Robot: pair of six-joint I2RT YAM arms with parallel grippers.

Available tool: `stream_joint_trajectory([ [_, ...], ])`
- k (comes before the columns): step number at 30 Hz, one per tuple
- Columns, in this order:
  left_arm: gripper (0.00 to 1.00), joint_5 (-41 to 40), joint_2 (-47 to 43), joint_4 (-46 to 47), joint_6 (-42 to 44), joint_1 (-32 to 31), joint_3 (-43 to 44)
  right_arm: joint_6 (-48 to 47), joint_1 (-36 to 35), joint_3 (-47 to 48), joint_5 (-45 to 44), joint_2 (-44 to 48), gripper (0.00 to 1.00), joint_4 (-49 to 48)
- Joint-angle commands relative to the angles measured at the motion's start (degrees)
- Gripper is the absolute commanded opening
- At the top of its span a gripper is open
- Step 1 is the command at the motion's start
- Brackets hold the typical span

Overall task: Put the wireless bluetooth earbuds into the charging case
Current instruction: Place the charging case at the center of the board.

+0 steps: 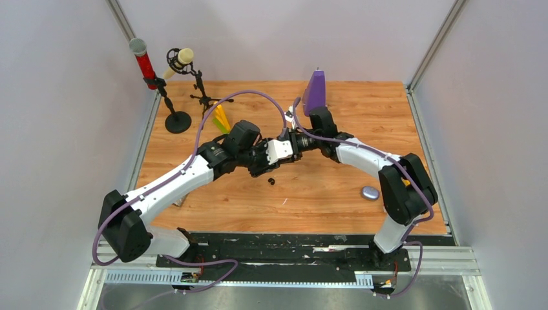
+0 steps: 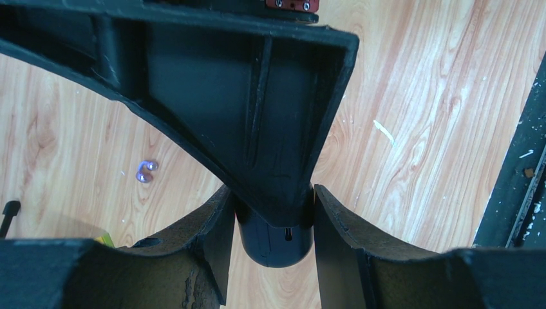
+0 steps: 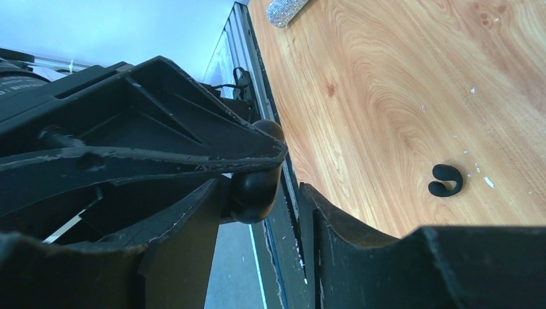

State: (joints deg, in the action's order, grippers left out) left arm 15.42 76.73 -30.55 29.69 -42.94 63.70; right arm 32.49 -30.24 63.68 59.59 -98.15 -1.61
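Centrally, the left end effector [image 2: 272, 191] clamps the black charging case [image 2: 273, 248]; the right end effector [image 3: 261, 187] straddles it, closure indeterminate. One black earbud [image 3: 445, 181] lies apart on the desk [image 3: 386, 96]: hold the case steady while fetching it.

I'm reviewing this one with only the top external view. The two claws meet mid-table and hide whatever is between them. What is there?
Observer: The left wrist view shows a black rounded object sitting tight in the left claw.
Operator: I spot one black earbud on the table. Any purple ones?
Observer: Yes, one pale purple earbud lies on the table, apart from both claws.
Operator: Does the right claw grip that object too?
Observer: Its wrist view shows a gap on one side of the object, so I cannot tell.
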Motion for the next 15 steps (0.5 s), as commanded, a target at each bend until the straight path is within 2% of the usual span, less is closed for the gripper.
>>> stream_joint_trajectory([
  [1,0.41,-0.3,-0.7,1.9,-1.2,-0.4,0.5,-0.9,-0.7,1.5,1.3,-1.1,0.48,-2.4],
  [5,0.41,0.0,-0.8,2.2,-1.2,-0.4,0.1,-1.3,-1.0,1.8,1.5,-1.5,0.45,-2.2],
  [10,0.42,0.3,-0.6,2.4,-1.2,-0.5,-0.1,-2.0,-1.3,2.4,2.0,-1.7,0.3,-1.7],
  [12,0.44,0.3,-0.5,2.4,-1.3,-0.5,0.0,-2.3,-1.3,2.6,2.0,-1.5,0.23,-1.5],
  [15,0.53,0.1,-0.7,2.6,-1.4,-0.5,-0.2,-2.6,-1.3,2.7,2.0,-1.3,0.13,-1.3],
])
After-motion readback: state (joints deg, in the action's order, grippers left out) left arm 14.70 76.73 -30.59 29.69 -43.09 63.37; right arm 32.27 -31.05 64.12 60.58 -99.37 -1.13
